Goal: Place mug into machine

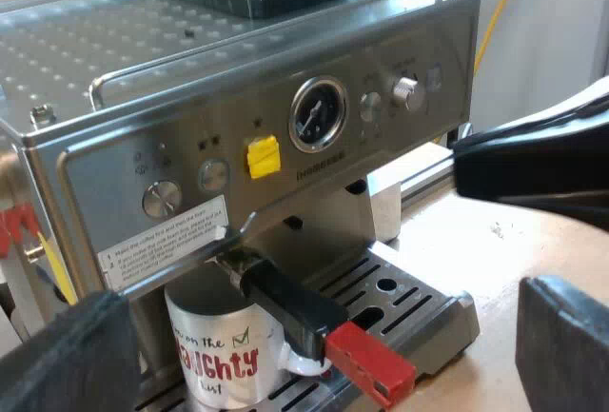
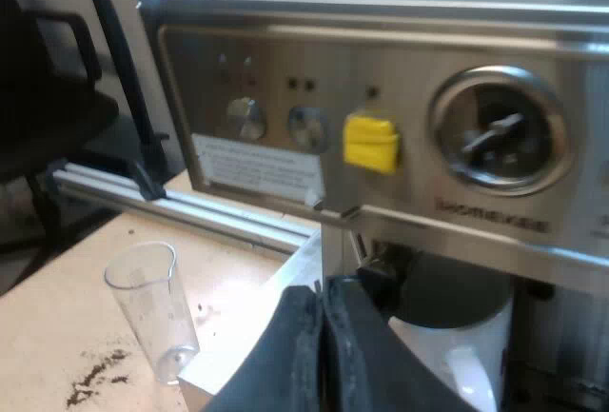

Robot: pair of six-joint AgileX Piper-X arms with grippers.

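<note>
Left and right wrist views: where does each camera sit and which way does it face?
Left wrist view: rides the left arm, faces the espresso machine front and the mug under the holder's handle; the open left gripper frames them.
Right wrist view: rides the right arm, faces the same front, measuring glass beside it; shut right gripper near the mug.
Shared: espresso machine, mug.

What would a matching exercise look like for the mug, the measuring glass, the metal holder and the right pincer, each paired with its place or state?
1 mug
2 measuring glass
3 metal holder
4 right pincer

A locked into the machine's front
B shut
C upright on the table, empty
D on the drip tray under the holder

Pairs: 1-D, 2-C, 3-A, 4-B.
</note>
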